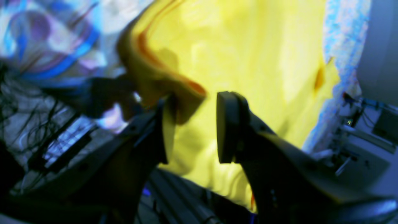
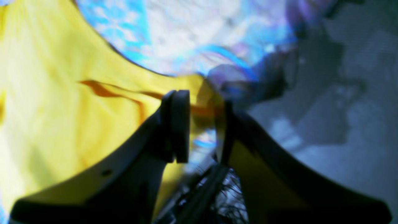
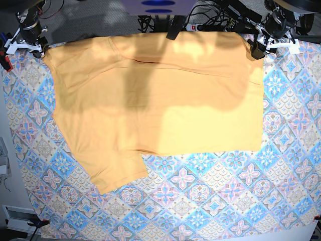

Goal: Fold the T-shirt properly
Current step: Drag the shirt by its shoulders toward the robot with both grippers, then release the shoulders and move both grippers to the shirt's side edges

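t-shirt [image 3: 160, 105], a large plain pale yellow-orange fabric one with a thin dark line near its far edge, lies spread across the far half of the blue-pink-white diamond-patterned cloth [image 3: 210, 201] that covers the table. one sleeve-like flap sticks out toward the near side on the base view's left. the right gripper [image 2: 202, 124] sits at the shirt's far corner on the base view's left, and from its own wrist camera its two dark fingers [image 2: 178, 124] stand apart, with a fold of yellow fabric running across the gap; the picture is too blurred to say whether that fabric touches either pad. the left gripper [image 1: 191, 127] sits at the opposite far corner, on the base view's right. its dark fingers [image 1: 228, 127] are spread too, and a darker orange bunched fold of the shirt hangs just above and against the left-hand finger, not pinched between them. cables and a power strip [image 3: 195, 26] lie beyond the table's far edge.
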Motion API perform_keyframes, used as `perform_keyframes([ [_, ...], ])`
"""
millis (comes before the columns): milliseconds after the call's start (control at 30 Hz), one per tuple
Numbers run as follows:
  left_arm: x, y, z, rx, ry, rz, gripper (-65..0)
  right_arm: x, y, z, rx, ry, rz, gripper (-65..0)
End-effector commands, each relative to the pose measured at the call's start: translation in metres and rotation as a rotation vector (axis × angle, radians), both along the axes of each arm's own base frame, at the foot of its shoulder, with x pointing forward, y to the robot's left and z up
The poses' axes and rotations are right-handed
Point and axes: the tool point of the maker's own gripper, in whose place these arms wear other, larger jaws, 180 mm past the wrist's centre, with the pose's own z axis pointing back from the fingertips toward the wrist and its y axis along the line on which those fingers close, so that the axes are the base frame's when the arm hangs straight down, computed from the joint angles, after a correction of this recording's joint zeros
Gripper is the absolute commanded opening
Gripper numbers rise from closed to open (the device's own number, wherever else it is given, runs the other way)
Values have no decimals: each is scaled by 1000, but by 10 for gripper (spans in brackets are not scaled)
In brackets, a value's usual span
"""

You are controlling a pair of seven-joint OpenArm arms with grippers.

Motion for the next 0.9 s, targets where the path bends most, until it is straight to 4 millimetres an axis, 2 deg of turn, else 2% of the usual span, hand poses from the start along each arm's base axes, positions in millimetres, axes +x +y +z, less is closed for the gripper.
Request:
perform_keyframes([
  [0, -8, 3, 3, 7, 13, -5, -436, -3, -17, 13, -48, -17, -18, -512],
  [200, -28, 3, 1, -2, 51, -1, -436, -10, -29, 18, -68, -19, -53, -511],
  [333, -27, 4, 7, -32, 34, 13, -436, -9, -29, 20, -72, -23, -50, -512],
  [467, -21, 8, 14, -51, 3, 29, -436, -1, -29, 30, -93, -45, -33, -512],
  [600, -4, 15, 33, -15, -63, 26, -436, 2, -29, 34, -102, -55, -25, -512],
  [667, 16, 19, 45, 10, -123, 22, -436, 7, -27, 37, -105, -64, -15, -511],
  [867, 64, 33, 60, 132, -201, -44, -436, 63, 5, 53, -85, -122, 157, -508],
])
